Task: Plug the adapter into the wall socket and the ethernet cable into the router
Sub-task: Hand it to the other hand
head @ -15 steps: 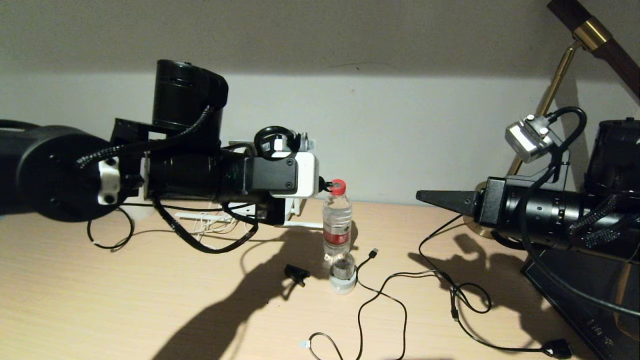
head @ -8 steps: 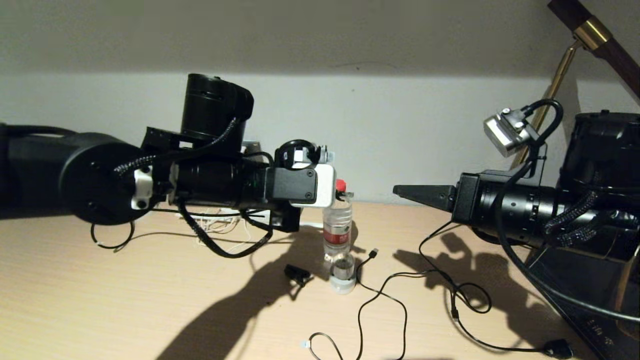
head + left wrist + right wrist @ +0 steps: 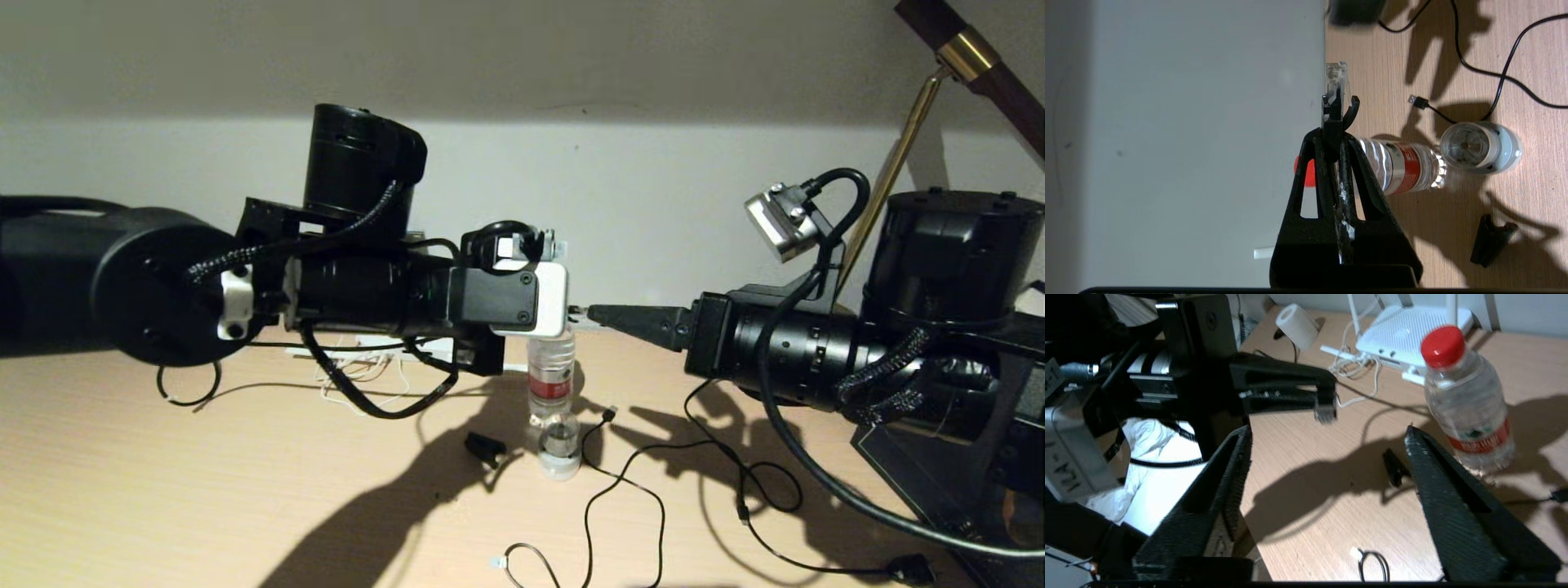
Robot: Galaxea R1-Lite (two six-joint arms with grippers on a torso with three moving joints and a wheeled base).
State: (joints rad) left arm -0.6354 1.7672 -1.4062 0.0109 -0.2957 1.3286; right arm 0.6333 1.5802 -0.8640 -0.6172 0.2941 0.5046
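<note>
Bottle label (image 3: 1404, 167): red band, writing unreadable.
Ethernet cable (image 3: 1336, 87): clear plug clamped in the left gripper (image 3: 1336, 134), long axis along the fingers, pointing toward 3 o'clock in the head view.
Right gripper (image 3: 1327, 437): jaws wide, empty (facing the plug).
Router (image 3: 1404, 332): behind the bottle.

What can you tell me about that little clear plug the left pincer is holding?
The ethernet cable ends in a small see-through plastic plug with a thin black clip curving off one side. The left pincer is shut on its black boot, so the clear tip sticks out past the fingertips, in the air above the desk and near the wall. The water bottle stands behind it.
</note>
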